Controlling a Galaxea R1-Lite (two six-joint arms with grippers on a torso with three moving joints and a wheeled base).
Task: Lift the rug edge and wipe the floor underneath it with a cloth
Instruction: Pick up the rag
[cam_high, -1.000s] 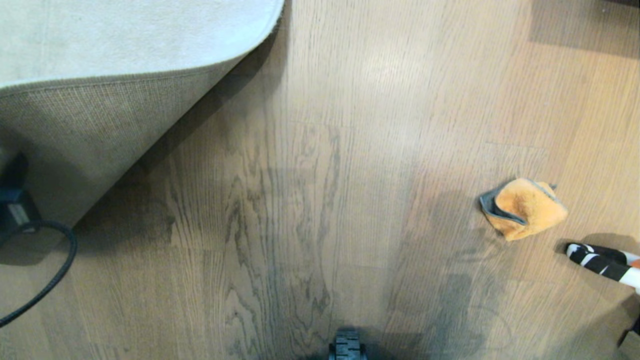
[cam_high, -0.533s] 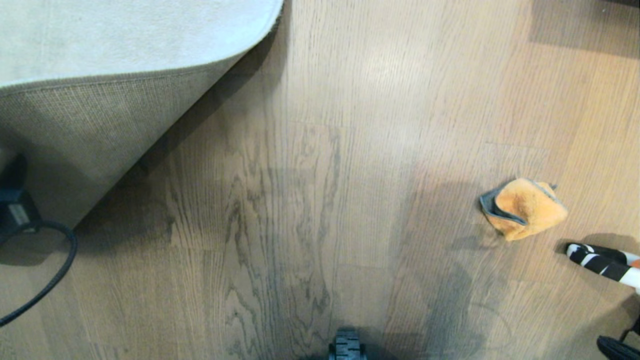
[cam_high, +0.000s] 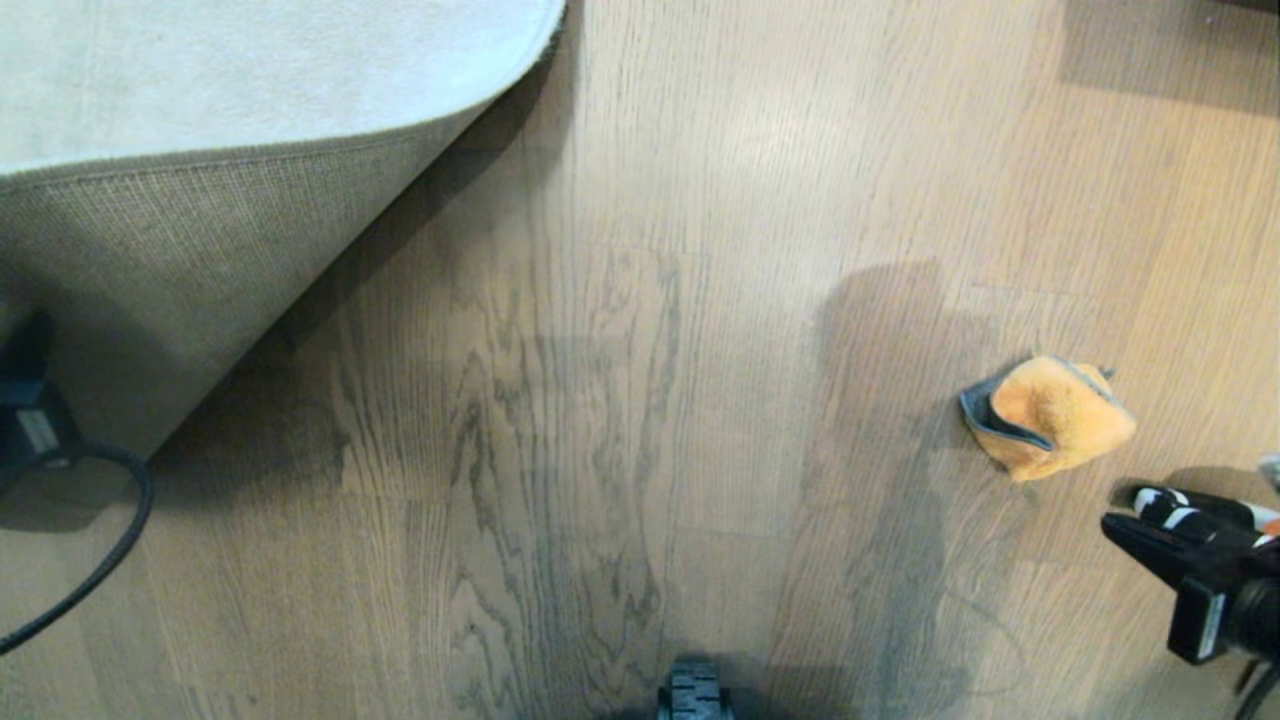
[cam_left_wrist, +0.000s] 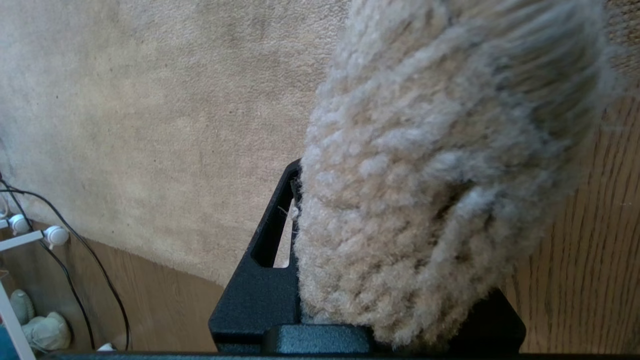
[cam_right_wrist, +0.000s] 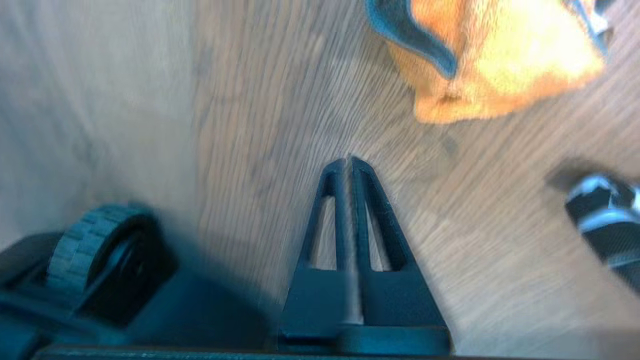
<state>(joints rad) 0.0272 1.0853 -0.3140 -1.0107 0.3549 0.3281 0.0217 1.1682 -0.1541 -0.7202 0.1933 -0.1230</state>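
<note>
The rug edge (cam_high: 250, 155) is lifted and folded back at the far left, showing its coarse tan backing (cam_high: 180, 270). My left gripper (cam_left_wrist: 350, 180) is shut on the rug edge, whose pile (cam_left_wrist: 425, 200) fills the jaws and hides one finger. Bare wood-grain floor (cam_high: 620, 400) lies exposed beside the fold. The orange cloth (cam_high: 1050, 415) with grey trim lies crumpled on the floor at the right. My right gripper (cam_high: 1115, 525) hovers low just short of the cloth (cam_right_wrist: 500, 65), apart from it. Its fingers (cam_right_wrist: 348, 160) stand together with only a thin slit, holding nothing.
A black-and-white striped object (cam_high: 1170, 503) lies on the floor right beside the right gripper. A black cable (cam_high: 110, 540) loops at the left under the rug. The base wheel (cam_high: 693, 695) is at the near edge. Black cables and a white frame lie past the rug.
My right arm has come into the head view from the lower right corner, its gripper now close to the cloth. Rug, cloth and left arm have not moved.
</note>
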